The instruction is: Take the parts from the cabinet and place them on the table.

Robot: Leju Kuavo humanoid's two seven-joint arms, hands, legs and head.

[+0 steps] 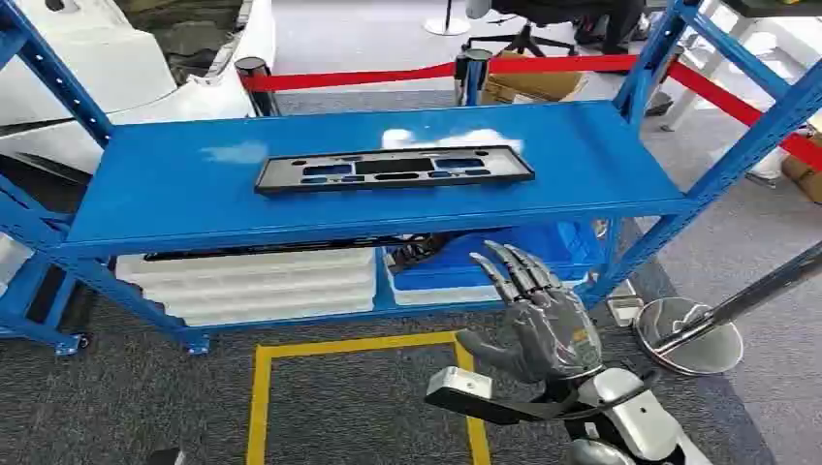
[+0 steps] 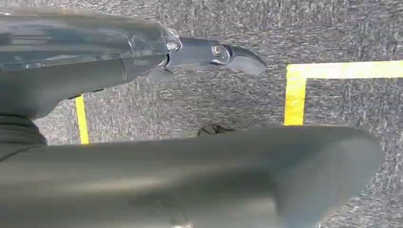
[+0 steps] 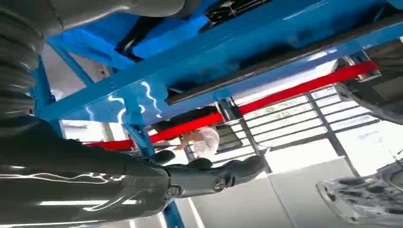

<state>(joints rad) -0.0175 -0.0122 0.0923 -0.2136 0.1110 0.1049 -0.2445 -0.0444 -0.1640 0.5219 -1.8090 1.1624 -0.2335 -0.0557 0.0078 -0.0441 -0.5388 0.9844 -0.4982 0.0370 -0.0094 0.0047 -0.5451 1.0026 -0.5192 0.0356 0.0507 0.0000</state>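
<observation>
Your right hand (image 1: pixel 543 325) is hovering empty with fingers spread, just in front of the blue rack's (image 1: pixel 620 208) front edge, near its right post. Your left hand (image 2: pixel 142 61) is hanging over carpet, fingers extended, holding nothing. The black part (image 1: pixel 393 170) is lying mid-shelf, about halfway between the front and back edges.

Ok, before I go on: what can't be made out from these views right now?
- Lower shelf: in the head view the top shelf covers what lies behind the white trays and blue bin.
- Left hand: the left wrist view shows it over carpet, its fingers mostly cut off.
- Black part: small openings too fine to read.
- Right hand: the palm side faces away.
</observation>
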